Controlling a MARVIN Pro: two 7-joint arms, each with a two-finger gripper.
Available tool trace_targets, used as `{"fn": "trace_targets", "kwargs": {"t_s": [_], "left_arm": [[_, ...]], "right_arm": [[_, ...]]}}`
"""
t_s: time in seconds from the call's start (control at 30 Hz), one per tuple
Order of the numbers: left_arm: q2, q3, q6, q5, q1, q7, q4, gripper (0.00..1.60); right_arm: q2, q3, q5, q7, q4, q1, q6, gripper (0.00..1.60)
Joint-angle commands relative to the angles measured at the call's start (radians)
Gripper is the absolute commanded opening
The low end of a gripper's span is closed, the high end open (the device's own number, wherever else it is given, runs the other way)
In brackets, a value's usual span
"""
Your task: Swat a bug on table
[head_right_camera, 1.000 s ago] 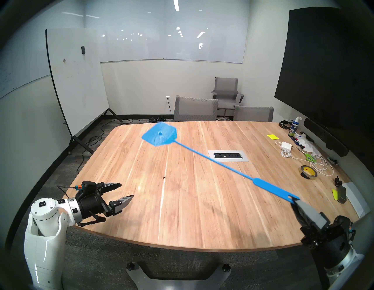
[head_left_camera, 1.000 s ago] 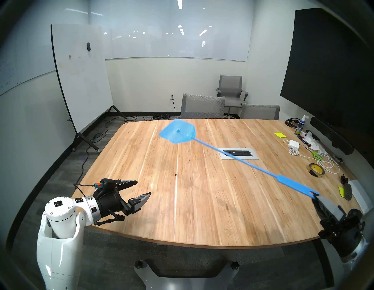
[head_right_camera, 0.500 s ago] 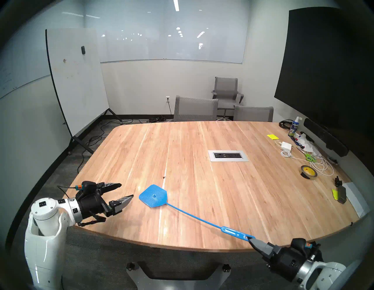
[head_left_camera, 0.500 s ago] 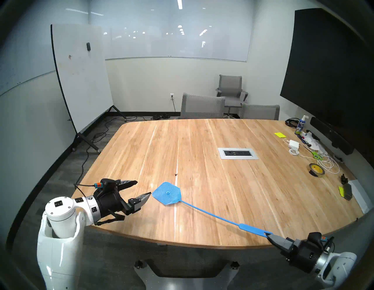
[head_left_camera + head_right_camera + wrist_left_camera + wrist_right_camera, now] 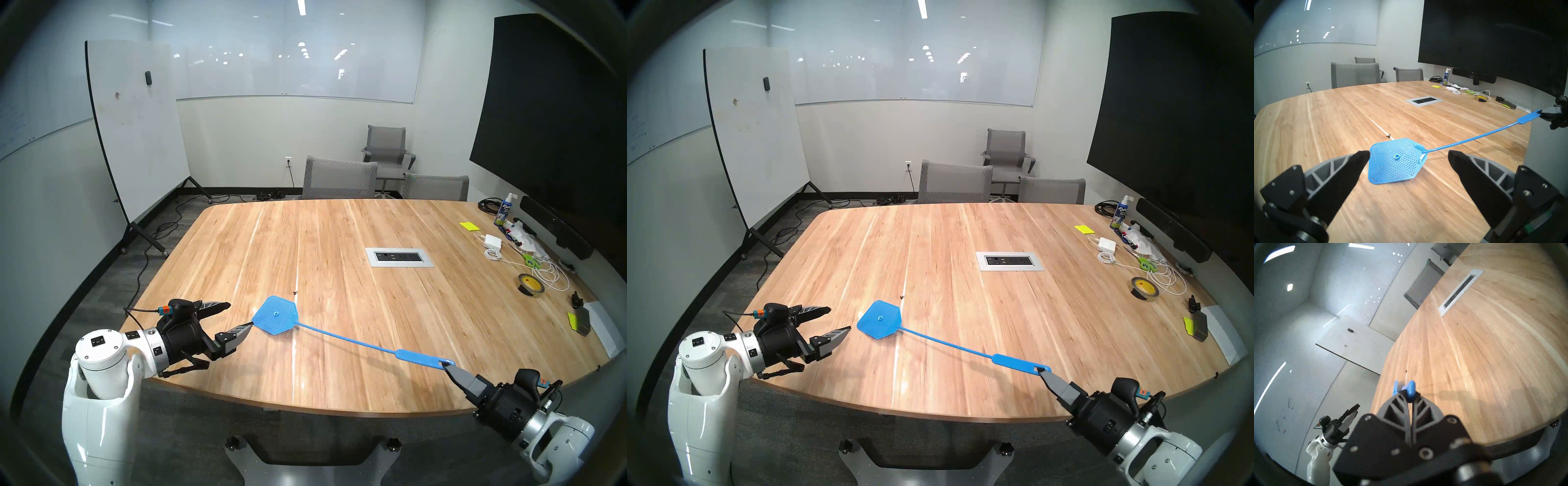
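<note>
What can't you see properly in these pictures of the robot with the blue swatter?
- The bug: a tiny dark speck in both head views, too small to tell what kind; just a dot in the right wrist view.
- The fly swatter: in the right wrist view, the right gripper hides all but the handle end.
- Whether its head touches the table: unclear in every view.
- Spray bottle label: too small.

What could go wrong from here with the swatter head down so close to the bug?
1. The bug sits just beyond the far edge of the swatter head, uncovered; the swat looks short and may need repeating.
2. The head lies below and beyond the fingertips of the open left gripper; another swing could clip it.
3. The right gripper pinches only the handle's end loop, so the swatter could twist or slip.
</note>
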Motion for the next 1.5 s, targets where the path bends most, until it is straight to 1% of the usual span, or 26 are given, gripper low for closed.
{"fn": "trace_targets", "kwargs": {"t_s": [0.0, 0.23, 0.33, 0.5, 0.53, 0.57, 0.73, 0.77, 0.8, 0.87, 0.9, 1.03, 1.13, 1.2, 1.23, 1.27, 1.3, 1.33, 1.37, 1.4, 1.43, 1.47], "left_arm": [[0.000, 0.001, 0.001, 0.000, 0.001, -0.002, -0.021, 1.60], [-0.001, 0.001, 0.001, 0.002, 0.001, -0.003, -0.021, 1.60], [-0.001, 0.001, 0.001, 0.002, 0.001, -0.003, -0.021, 1.60], [-0.002, 0.000, 0.002, 0.003, 0.000, -0.004, -0.021, 1.60], [-0.002, 0.000, 0.002, 0.003, 0.000, -0.004, -0.021, 1.60], [-0.002, 0.000, 0.002, 0.003, 0.000, -0.005, -0.021, 1.60], [-0.003, 0.000, 0.002, 0.004, 0.000, -0.005, -0.021, 1.60], [-0.003, 0.000, 0.002, 0.004, 0.000, -0.005, -0.021, 1.60], [-0.003, 0.000, 0.002, 0.004, 0.000, -0.005, -0.021, 1.60], [-0.004, 0.000, 0.002, 0.005, 0.000, -0.006, -0.021, 1.60], [-0.004, -0.001, 0.002, 0.005, 0.000, -0.006, -0.022, 1.60], [-0.004, -0.001, 0.002, 0.006, 0.000, -0.006, -0.022, 1.60], [-0.005, -0.001, 0.002, 0.006, 0.000, -0.007, -0.022, 1.60], [-0.005, -0.001, 0.002, 0.007, 0.000, -0.007, -0.022, 1.60], [-0.005, -0.001, 0.002, 0.007, 0.000, -0.007, -0.022, 1.60], [-0.006, -0.001, 0.002, 0.007, -0.001, -0.008, -0.022, 1.60], [-0.006, -0.002, 0.002, 0.007, -0.001, -0.008, -0.022, 1.60], [-0.006, -0.002, 0.002, 0.007, -0.001, -0.008, -0.021, 1.60], [-0.006, -0.002, 0.002, 0.007, -0.001, -0.008, -0.021, 1.60], [-0.006, -0.002, 0.002, 0.008, -0.001, -0.008, -0.021, 1.60], [-0.006, -0.002, 0.001, 0.007, -0.002, -0.009, -0.019, 1.60], [-0.006, -0.002, 0.000, 0.007, -0.003, -0.009, -0.018, 1.60]], "right_arm": [[-0.028, 0.054, 0.131, 0.068, -0.027, 0.008, 0.028, 0.00], [-0.040, 0.105, 0.222, 0.102, -0.033, 0.006, 0.063, 0.00], [-0.057, 0.128, 0.255, 0.121, -0.035, 0.013, 0.059, 0.00], [-0.066, 0.163, 0.313, 0.139, -0.030, 0.025, 0.074, 0.00], [-0.066, 0.163, 0.313, 0.139, -0.030, 0.025, 0.074, 0.00], [-0.075, 0.175, 0.325, 0.155, -0.030, 0.029, 0.069, 0.00], [-0.096, 0.200, 0.403, 0.153, -0.031, 0.038, 0.086, 0.00], [-0.096, 0.200, 0.403, 0.153, -0.031, 0.038, 0.086, 0.00], [-0.095, 0.206, 0.419, 0.151, -0.031, 0.038, 0.094, 0.00], [-0.102, 0.213, 0.446, 0.146, -0.032, 0.042, 0.098, 0.00], [-0.106, 0.218, 0.485, 0.123, -0.033, 0.046, 0.108, 0.00], [-0.108, 0.224, 0.553, 0.087, -0.033, 0.059, 0.116, 0.00], [-0.107, 0.226, 0.610, 0.030, -0.041, 0.063, 0.117, 0.00], [-0.103, 0.217, 0.630, -0.013, -0.043, 0.073, 0.109, 0.00], [-0.103, 0.217, 0.630, -0.013, -0.043, 0.073, 0.109, 0.00], [-0.092, 0.193, 0.629, -0.065, -0.039, 0.087, 0.096, 0.00], [-0.094, 0.177, 0.617, -0.091, -0.039, 0.096, 0.082, 0.00], [-0.074, 0.149, 0.584, -0.105, -0.028, 0.095, 0.070, 0.00], [-0.074, 0.149, 0.584, -0.105, -0.028, 0.095, 0.070, 0.00], [-0.066, 0.127, 0.557, -0.139, -0.023, 0.108, 0.064, 0.00], [-0.032, 0.108, 0.479, -0.158, -0.018, 0.099, 0.061, 0.00], [-0.012, 0.084, 0.454, -0.177, -0.006, 0.100, 0.065, 0.00]]}}
